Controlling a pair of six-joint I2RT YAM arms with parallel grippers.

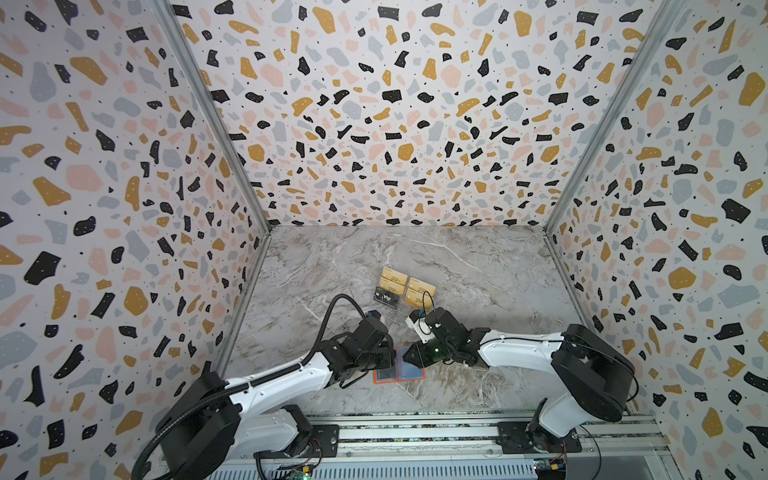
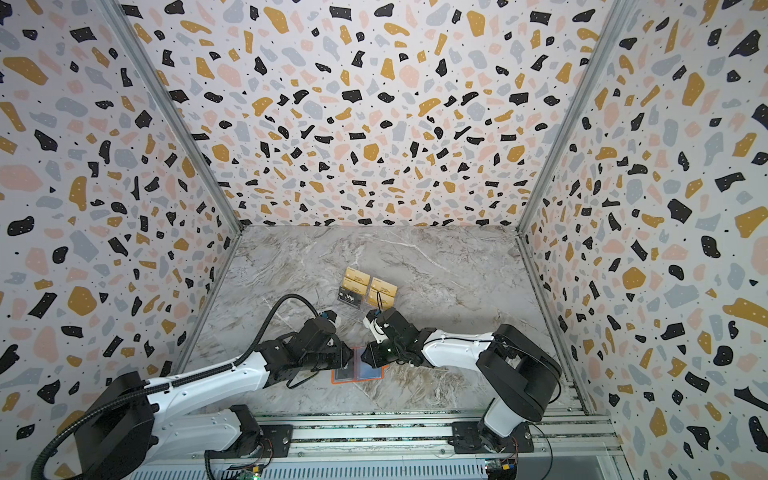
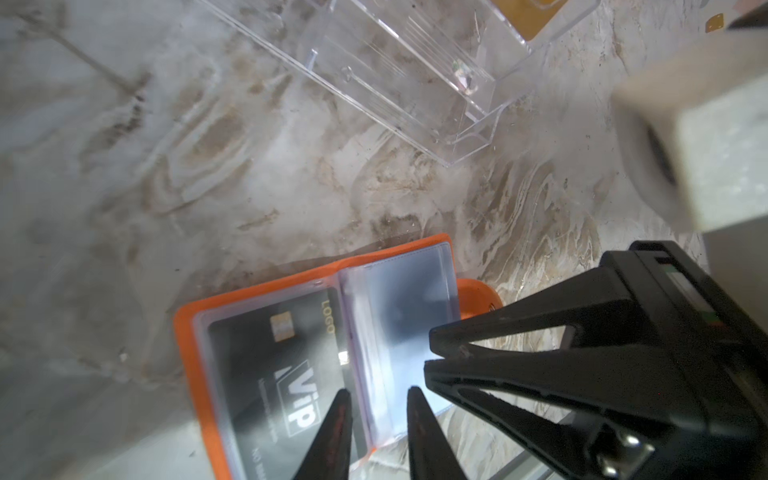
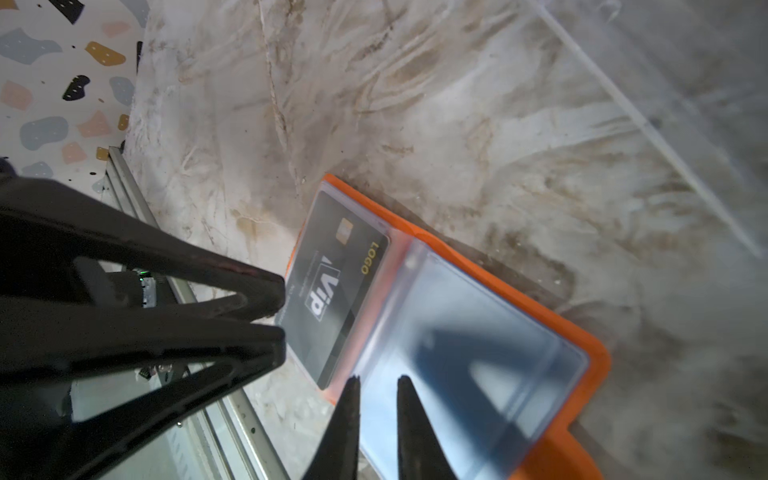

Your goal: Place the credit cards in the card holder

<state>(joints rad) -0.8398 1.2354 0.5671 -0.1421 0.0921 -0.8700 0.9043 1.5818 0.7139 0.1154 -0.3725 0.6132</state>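
Left claw (image 3: 376,399) and right claw (image 4: 377,384) face each other, jaws barely parted.

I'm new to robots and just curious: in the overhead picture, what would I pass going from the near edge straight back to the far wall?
Metal rail → card holder → black card → farthest gold card → patterned back wall.
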